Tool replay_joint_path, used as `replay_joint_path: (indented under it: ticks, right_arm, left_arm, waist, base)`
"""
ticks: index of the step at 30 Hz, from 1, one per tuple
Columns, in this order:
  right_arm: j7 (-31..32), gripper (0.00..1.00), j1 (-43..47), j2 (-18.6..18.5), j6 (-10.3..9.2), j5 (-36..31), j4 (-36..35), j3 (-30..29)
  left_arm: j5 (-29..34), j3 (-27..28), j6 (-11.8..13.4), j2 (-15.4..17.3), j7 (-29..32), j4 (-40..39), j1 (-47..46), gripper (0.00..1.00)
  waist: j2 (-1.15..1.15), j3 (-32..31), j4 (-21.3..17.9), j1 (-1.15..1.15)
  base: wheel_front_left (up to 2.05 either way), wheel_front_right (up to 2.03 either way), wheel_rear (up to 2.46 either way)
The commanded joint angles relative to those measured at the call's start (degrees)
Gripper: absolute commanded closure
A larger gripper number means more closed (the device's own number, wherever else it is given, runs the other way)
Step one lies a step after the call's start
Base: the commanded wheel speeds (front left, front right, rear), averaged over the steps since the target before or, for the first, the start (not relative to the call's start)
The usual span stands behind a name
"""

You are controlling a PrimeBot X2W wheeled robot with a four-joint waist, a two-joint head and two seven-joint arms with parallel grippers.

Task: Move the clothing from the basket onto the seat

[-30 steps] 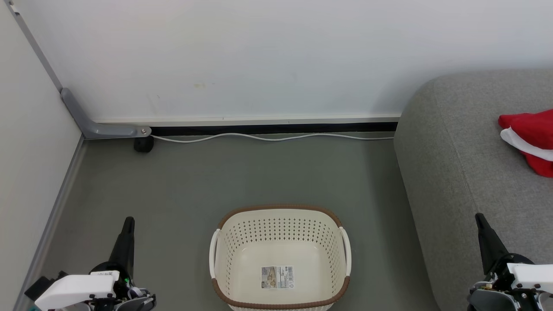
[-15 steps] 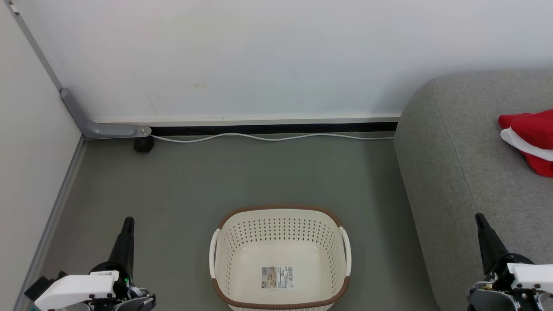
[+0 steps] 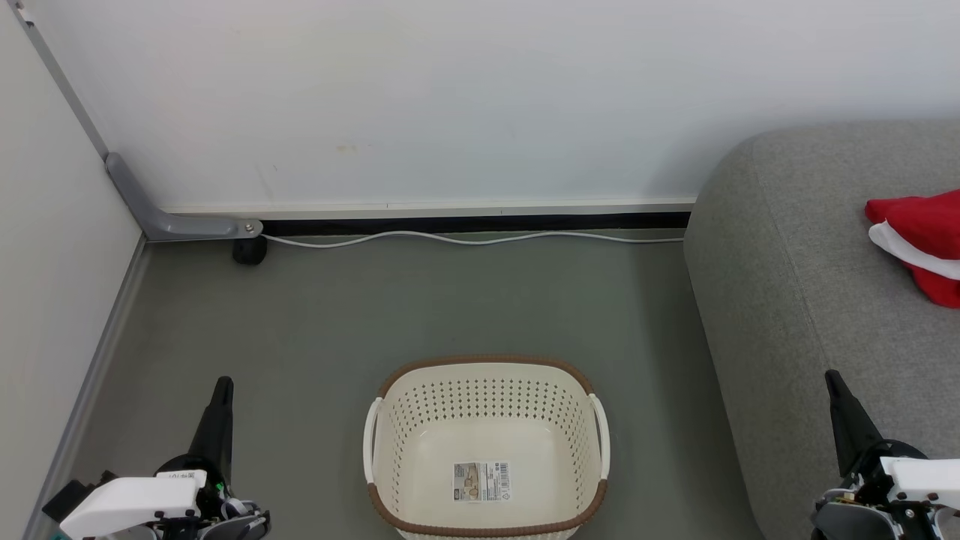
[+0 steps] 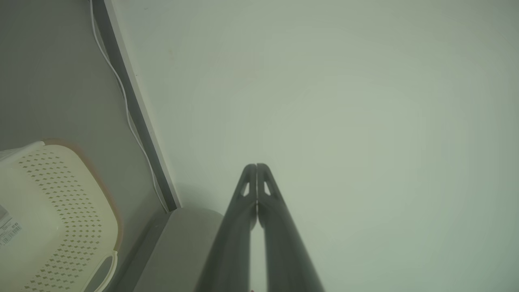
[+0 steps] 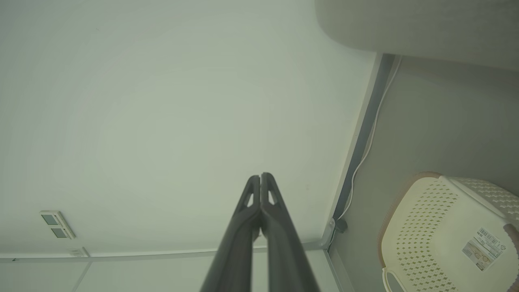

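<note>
1. Basket (image 3: 487, 361) stands on the grey floor (image 3: 375, 315), low centre in the head view. Its product sticker (image 3: 481, 481) lies exposed on the bare bottom.
2. Clothing (image 3: 919, 229): a red bundle with white trim, resting on the seat (image 3: 787, 270) at the right edge, well apart from the basket.
3. Left gripper (image 4: 256, 167): fingers pressed together at the tips, gripping nothing; it sits low, left of the basket.
4. Right gripper (image 5: 260, 176): fingers likewise closed tip to tip, nothing held. It sits low right, over the seat's near end.

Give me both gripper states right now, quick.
Left gripper: closed, fingers pressed together, holding nothing.
Right gripper: closed, fingers pressed together, holding nothing.
</note>
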Motion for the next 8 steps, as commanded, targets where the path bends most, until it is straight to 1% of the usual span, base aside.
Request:
replay_joint_path:
  ticks: [1,8]
  right_arm:
    - [0.5,1.0,-2.1,-0.6,0.25,0.6,-1.7,1.0]
    - [0.5,1.0,-2.1,-0.6,0.25,0.6,-1.7,1.0]
  left_arm:
    - [0.4,1.9,-0.5,0.6,0.2,-1.5,-3.2,1.0]
    - [0.4,1.9,-0.5,0.5,0.3,-1.5,-3.2,1.0]
  waist:
    - [0.0,0.0,0.0,0.0]
    - [0.0,0.0,0.0,0.0]
  base:
    - [0.0,0.0,0.0]
    - [0.0,0.0,0.0]
